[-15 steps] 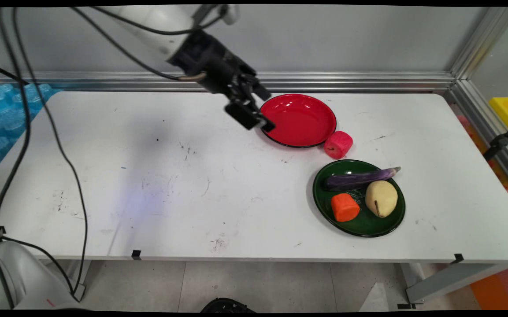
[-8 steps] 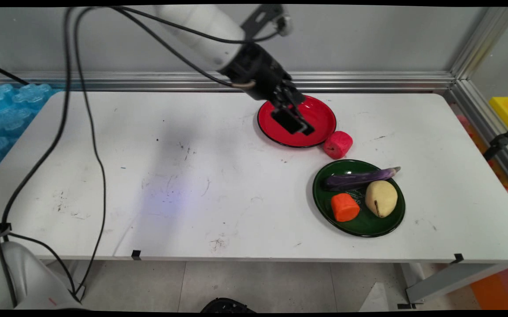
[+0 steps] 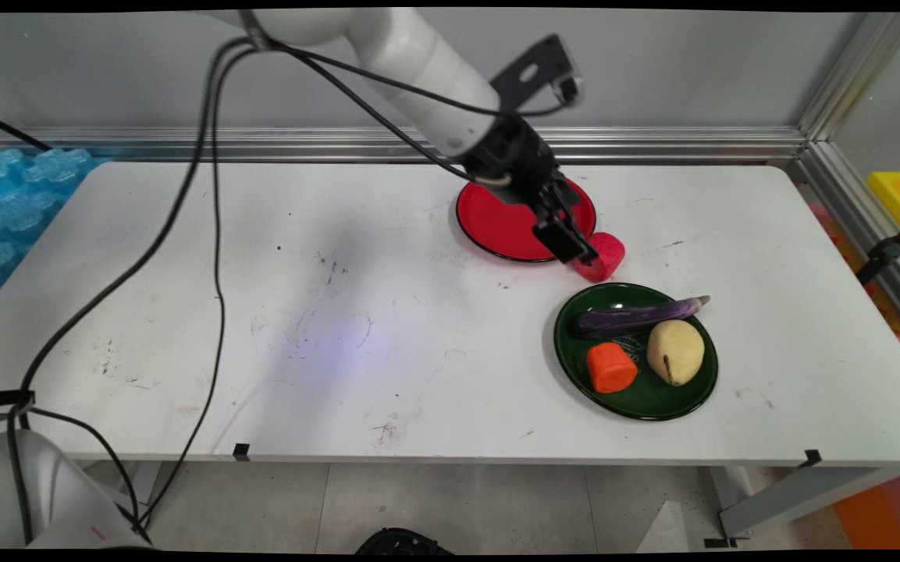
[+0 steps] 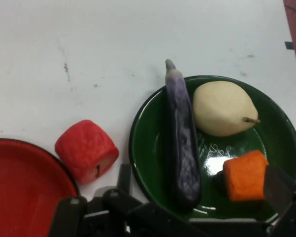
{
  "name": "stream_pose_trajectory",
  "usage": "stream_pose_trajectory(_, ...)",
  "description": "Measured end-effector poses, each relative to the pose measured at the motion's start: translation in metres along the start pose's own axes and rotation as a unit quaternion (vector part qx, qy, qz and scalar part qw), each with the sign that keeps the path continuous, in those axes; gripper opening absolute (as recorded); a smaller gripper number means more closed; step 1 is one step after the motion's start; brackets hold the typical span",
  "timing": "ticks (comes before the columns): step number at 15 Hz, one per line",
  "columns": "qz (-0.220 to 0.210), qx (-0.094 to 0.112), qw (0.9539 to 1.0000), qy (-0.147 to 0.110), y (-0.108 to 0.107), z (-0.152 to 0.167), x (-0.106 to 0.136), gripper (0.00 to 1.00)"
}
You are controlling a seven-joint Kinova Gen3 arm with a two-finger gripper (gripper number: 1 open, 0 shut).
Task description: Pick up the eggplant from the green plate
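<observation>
My black gripper (image 3: 577, 248) hangs open and empty over the right rim of the red plate (image 3: 500, 222), just in front of the red apple piece (image 3: 610, 254) that lies on the table beside that plate. In the hand view the gripper (image 4: 201, 178) has its fingertips (image 4: 278, 187) spread wide. Below them is the green plate (image 4: 281, 123) with a purple eggplant (image 4: 182, 143), a pale pear (image 4: 222, 108) and an orange carrot chunk (image 4: 244, 175). The apple piece (image 4: 86, 150) sits between the red plate (image 4: 24, 187) and the green one.
The green plate (image 3: 637, 398) with the eggplant (image 3: 637, 316), pear (image 3: 676, 351) and carrot chunk (image 3: 611, 367) stands at the table's right front. Black cables (image 3: 215, 234) hang over the left half. An aluminium rail (image 3: 652, 144) runs along the back wall.
The arm has swung right and down, from the red plate's left rim across the plate to its right rim beside the apple piece. The objects have not moved.
</observation>
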Motion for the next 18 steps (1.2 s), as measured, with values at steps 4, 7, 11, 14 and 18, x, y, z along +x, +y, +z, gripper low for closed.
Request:
stream_pose_trajectory(4,0.006,-0.001,0.9999,-0.013,0.002,0.029,0.005,1.00)
stream_pose_trajectory(7,0.008,-0.002,0.9996,-0.026,0.004,0.053,0.006,1.00)
stream_pose_trajectory(11,0.005,-0.003,0.9990,-0.044,0.005,0.082,0.007,1.00)
stream_pose_trajectory(14,0.002,-0.002,0.9985,-0.056,0.004,0.102,0.007,1.00)
stream_pose_trajectory(18,0.000,-0.004,0.9975,-0.070,0.002,0.131,0.006,1.00)
